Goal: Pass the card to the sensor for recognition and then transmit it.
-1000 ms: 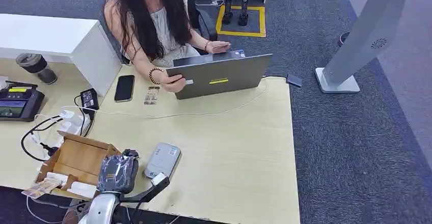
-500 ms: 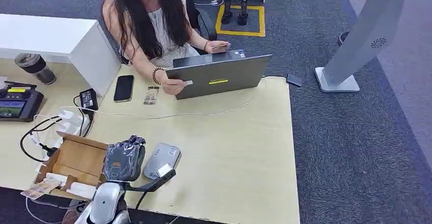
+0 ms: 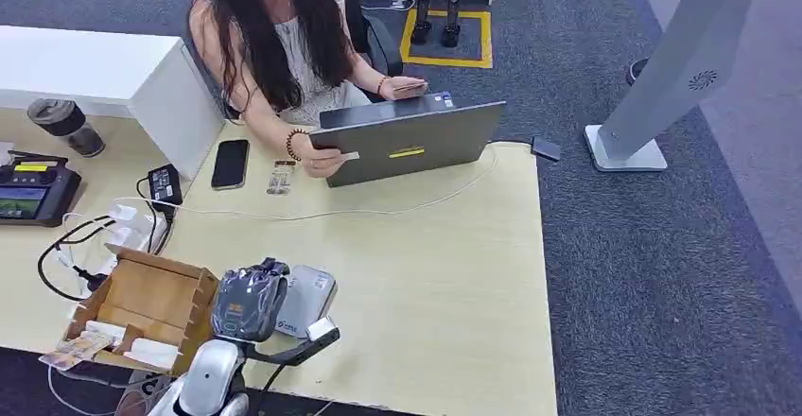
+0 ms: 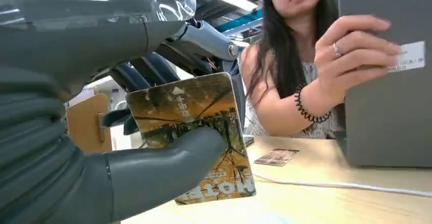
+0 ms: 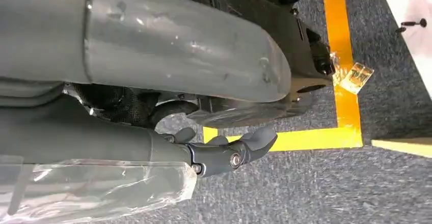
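My left hand (image 3: 248,303), wrapped in clear plastic, hovers over the near part of the grey-white sensor (image 3: 310,295) on the table. In the left wrist view that hand (image 4: 76,147) holds a brown and yellow printed card (image 4: 196,132) upright, the thumb pressing its face and the dark fingers behind it. My right hand (image 5: 224,152) hangs beside my body above the carpet, fingers loosely apart, holding nothing.
An open cardboard box (image 3: 142,298) stands just left of the sensor. Across the table (image 3: 444,265) a person (image 3: 284,47) holds a grey laptop (image 3: 407,142). A black phone (image 3: 231,164), a second card (image 3: 281,177), a cable and a remote controller (image 3: 33,189) lie nearby.
My left hand has moved right and forward with the card, from beside the cardboard box to over the sensor. The person and laptop have hardly moved.
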Controlling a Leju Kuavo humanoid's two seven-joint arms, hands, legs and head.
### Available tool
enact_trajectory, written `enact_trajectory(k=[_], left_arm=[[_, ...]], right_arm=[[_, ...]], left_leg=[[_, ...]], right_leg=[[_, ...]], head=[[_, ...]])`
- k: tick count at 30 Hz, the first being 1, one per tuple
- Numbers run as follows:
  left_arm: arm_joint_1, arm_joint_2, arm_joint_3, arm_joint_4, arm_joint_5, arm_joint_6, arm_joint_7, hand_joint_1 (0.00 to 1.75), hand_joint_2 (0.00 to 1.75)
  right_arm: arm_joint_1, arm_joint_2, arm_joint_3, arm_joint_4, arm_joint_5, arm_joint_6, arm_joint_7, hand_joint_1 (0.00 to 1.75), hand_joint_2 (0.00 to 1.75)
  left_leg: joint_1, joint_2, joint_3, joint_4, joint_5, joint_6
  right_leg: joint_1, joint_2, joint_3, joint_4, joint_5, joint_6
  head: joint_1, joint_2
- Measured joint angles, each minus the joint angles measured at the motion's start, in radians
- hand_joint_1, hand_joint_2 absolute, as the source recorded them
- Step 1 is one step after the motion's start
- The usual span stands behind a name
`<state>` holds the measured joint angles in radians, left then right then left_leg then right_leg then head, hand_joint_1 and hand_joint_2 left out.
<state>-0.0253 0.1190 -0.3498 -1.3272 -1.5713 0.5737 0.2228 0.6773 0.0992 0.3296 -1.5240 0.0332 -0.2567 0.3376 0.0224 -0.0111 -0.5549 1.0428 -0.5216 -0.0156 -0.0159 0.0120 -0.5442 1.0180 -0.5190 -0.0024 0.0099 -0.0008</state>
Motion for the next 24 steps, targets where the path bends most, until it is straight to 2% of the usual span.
enact_trajectory(k=[5, 9, 11, 18, 22, 24], left_arm=[[-0.012, 0.000, -0.025, 0.017, 0.000, 0.005, -0.025, 1.75, 1.75], [-0.026, 0.000, -0.067, 0.035, 0.000, 0.019, -0.036, 1.75, 1.75], [-0.030, 0.000, -0.084, 0.042, 0.000, 0.020, -0.042, 1.75, 1.75], [-0.042, 0.002, -0.123, 0.068, 0.021, -0.003, -0.056, 1.75, 1.75], [-0.053, 0.002, -0.134, 0.073, 0.057, -0.034, -0.077, 1.75, 1.75], [-0.057, 0.003, -0.139, 0.074, 0.064, -0.047, -0.079, 1.75, 1.75]], right_arm=[[-0.018, -0.039, 0.050, 0.003, -0.072, -0.016, -0.005, 0.00, 0.00], [-0.055, -0.107, 0.149, 0.005, -0.200, -0.143, -0.021, 0.00, 0.00], [-0.075, -0.139, 0.195, 0.005, -0.240, -0.180, -0.031, 0.00, 0.00], [-0.143, -0.238, 0.341, 0.006, -0.368, -0.188, -0.067, 0.00, 0.00], [-0.177, -0.283, 0.409, 0.006, -0.413, -0.239, -0.090, 0.00, 0.00], [-0.188, -0.296, 0.428, 0.006, -0.419, -0.239, -0.095, 0.00, 0.00]], left_leg=[[0.000, 0.000, 0.000, 0.000, 0.000, 0.000], [0.000, 0.000, 0.000, 0.000, 0.000, 0.000], [0.000, 0.000, 0.000, 0.000, 0.000, 0.000], [0.000, 0.000, 0.000, 0.000, 0.000, 0.000], [0.000, 0.000, 0.000, 0.000, 0.000, 0.000], [0.000, 0.000, 0.000, 0.000, 0.000, 0.000]], right_leg=[[0.000, 0.000, 0.000, 0.000, 0.000, 0.000], [0.000, 0.000, 0.000, 0.000, 0.000, 0.000], [0.000, 0.000, 0.000, 0.000, 0.000, 0.000], [0.000, 0.000, 0.000, 0.000, 0.000, 0.000], [0.000, 0.000, 0.000, 0.000, 0.000, 0.000], [0.000, 0.000, 0.000, 0.000, 0.000, 0.000]], head=[[0.000, 0.000], [0.000, 0.000], [0.000, 0.000], [0.000, 0.000], [0.000, 0.000], [0.000, 0.000]])
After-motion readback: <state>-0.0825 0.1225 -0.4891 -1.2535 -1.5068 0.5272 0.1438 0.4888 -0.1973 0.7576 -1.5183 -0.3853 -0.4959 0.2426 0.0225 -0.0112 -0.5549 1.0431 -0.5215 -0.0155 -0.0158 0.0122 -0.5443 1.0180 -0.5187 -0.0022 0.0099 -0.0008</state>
